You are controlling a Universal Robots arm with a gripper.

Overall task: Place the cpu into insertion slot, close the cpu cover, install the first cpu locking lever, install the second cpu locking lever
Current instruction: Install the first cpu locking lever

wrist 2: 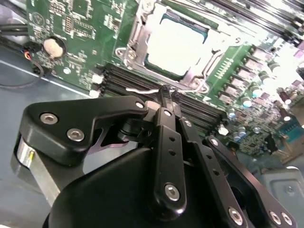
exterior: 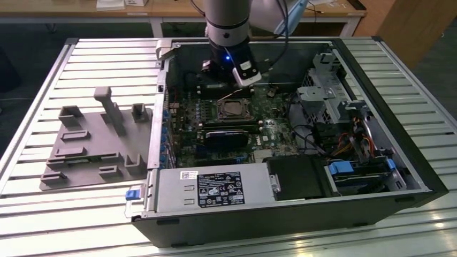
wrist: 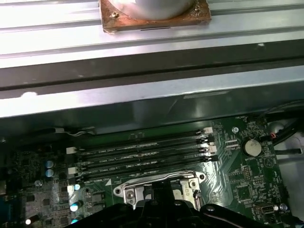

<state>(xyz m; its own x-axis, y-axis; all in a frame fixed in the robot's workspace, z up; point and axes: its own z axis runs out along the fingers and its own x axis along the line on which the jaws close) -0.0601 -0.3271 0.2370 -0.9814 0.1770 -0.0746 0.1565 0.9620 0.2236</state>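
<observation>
Open computer case [exterior: 400,166] lying on its side on a slatted metal worktop [exterior: 43,225]. Arm reaches down into it from the far side.

Gripper [wrist 2: 165,91] low over the green board, tips at the far edge of the insertion slot [exterior: 221,110]. Fingers [wrist 2: 166,142] drawn together, no gap showing between the tips. A thin metal lever [wrist 2: 142,89] runs just beside the tips; cannot tell whether they pinch it or only touch it.

The cpu [wrist 2: 178,42] sits in the slot, pale top up and glaring under the light. The cpu cover [wrist 2: 137,33] lies flat around it, chip showing through its window.

Row of long black memory slots [wrist: 142,156] between the slot and the case wall, right under the gripper. Coin battery [wrist: 251,147] on the board off to one side of them.

In the exterior view: long black card [exterior: 228,138] just nearer than the slot, grey power box [exterior: 214,190] at the near end of the case. Grey moulded holder tray [exterior: 93,144] on the worktop on the exterior view's left, well apart from the gripper.
</observation>
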